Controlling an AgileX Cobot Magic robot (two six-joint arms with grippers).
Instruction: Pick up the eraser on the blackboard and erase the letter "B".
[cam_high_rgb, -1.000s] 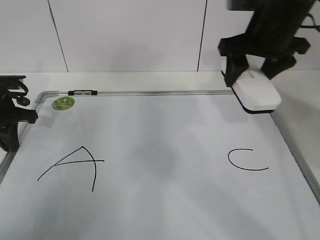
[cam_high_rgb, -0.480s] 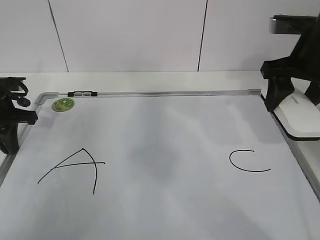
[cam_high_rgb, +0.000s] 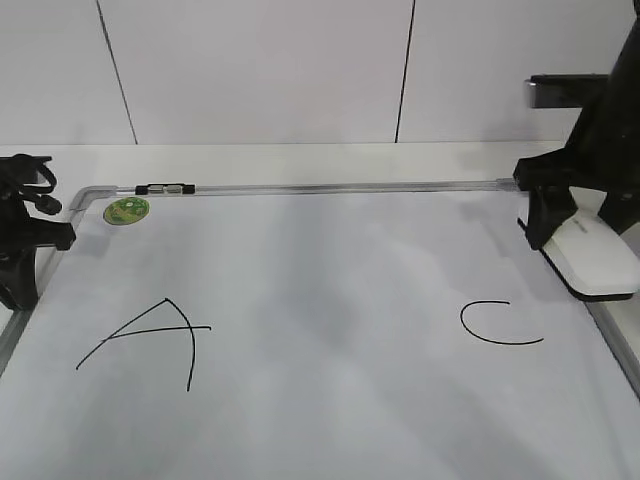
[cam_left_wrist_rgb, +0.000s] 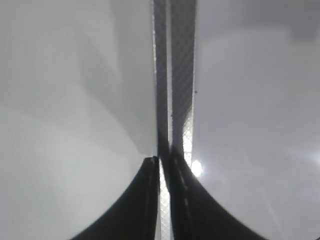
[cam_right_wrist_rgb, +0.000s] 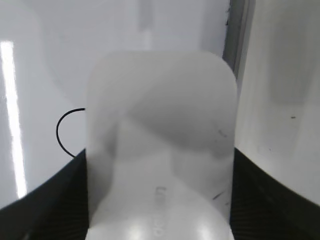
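Observation:
The blackboard (cam_high_rgb: 330, 300) is a white dry-erase board with a silver frame and fills the table. My right gripper (cam_high_rgb: 580, 225) is shut on the white eraser (cam_high_rgb: 592, 257), which sits at the board's right edge over the frame. In the right wrist view the eraser (cam_right_wrist_rgb: 160, 145) fills the middle between the black fingers. No letter "B" shows on the board; only a black "A" (cam_high_rgb: 150, 335) and a black "C" (cam_high_rgb: 495, 325) do. My left gripper (cam_high_rgb: 25, 240) is at the board's left edge; in the left wrist view its jaws (cam_left_wrist_rgb: 161, 167) are together over the frame.
A round green sticker (cam_high_rgb: 126, 209) and a small black-and-silver clip (cam_high_rgb: 165, 187) are at the board's far left corner. The frame rail (cam_high_rgb: 612, 335) runs along the right side. A white panelled wall stands behind.
My right gripper has carried the eraser from the board's far right corner outward to the right edge and then lowered it slightly. The left arm has not moved.

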